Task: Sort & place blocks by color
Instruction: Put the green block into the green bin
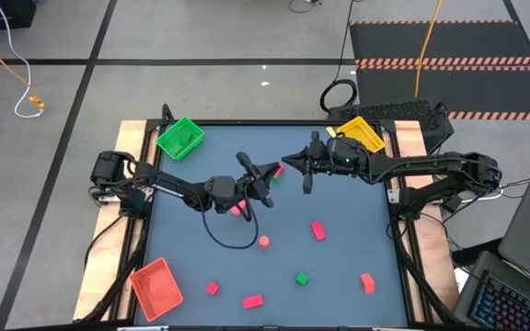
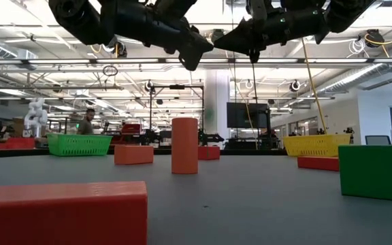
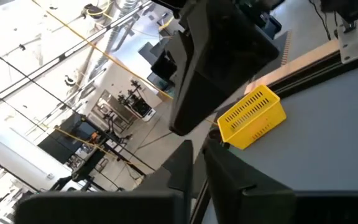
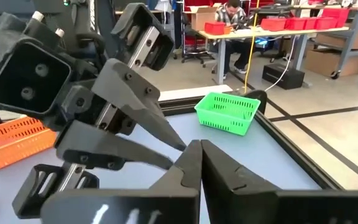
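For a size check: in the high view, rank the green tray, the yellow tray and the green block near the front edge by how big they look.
1-2. green tray and yellow tray: they look alike; the right arm partly covers the yellow one.
3. green block: far smaller.

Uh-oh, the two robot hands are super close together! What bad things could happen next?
1. The left gripper and the shut right gripper are nearly tip to tip above the table, so they could bump.
2. A black cable hangs in a loop from the left arm, above the table beside the pink block and the round block. If the left arm swings low, it might drag them out of place.
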You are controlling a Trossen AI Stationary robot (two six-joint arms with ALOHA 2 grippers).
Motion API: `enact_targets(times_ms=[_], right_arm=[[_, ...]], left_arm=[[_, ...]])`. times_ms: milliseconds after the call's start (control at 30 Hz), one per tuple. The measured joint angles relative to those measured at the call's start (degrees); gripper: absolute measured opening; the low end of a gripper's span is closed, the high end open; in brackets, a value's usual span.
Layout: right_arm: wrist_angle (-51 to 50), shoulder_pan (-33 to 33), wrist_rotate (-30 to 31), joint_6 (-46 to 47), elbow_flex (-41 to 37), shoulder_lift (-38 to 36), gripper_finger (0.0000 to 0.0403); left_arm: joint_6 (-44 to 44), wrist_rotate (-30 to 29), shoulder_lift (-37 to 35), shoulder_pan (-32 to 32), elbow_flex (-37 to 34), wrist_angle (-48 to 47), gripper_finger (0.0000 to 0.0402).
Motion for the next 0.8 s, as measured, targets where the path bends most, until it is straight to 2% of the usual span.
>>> enact_targets(times_ms=[300,433,533,600,700,800], right_arm=[[-1.3,-0.1,0.1,-0.2,0.0,0.0,0.0003],[-4.5,-1.0,0.2,-0.8,0.0,0.0,0.0002],[-6.5,-2.2,0.3,-1.0,0.0,0.0,0.0021],[-6.9,-3.2,0.3,-1.0,0.0,0.0,0.0042],[-7.5,-4.3,0.3,-1.1,0.1,-0.5,0.0081],[-8.3,-5.0,0.4,-1.8,0.0,-1.0,0.0122]], left_arm=[[0.3,-1.1,0.0,0.7,0.0,-2.8,0.0155],[-5.1,-6.7,-0.6,0.4,0.0,-10.3,0.0188],[-13.0,-7.1,-2.8,-0.8,0.0,-23.1,0.0208],[-21.0,-2.3,-4.4,-1.7,1.8,-34.9,0.0217],[-33.2,9.0,-7.6,-2.0,4.2,-52.4,0.0224],[-38.7,18.5,-10.1,-2.3,6.3,-61.7,0.0225]])
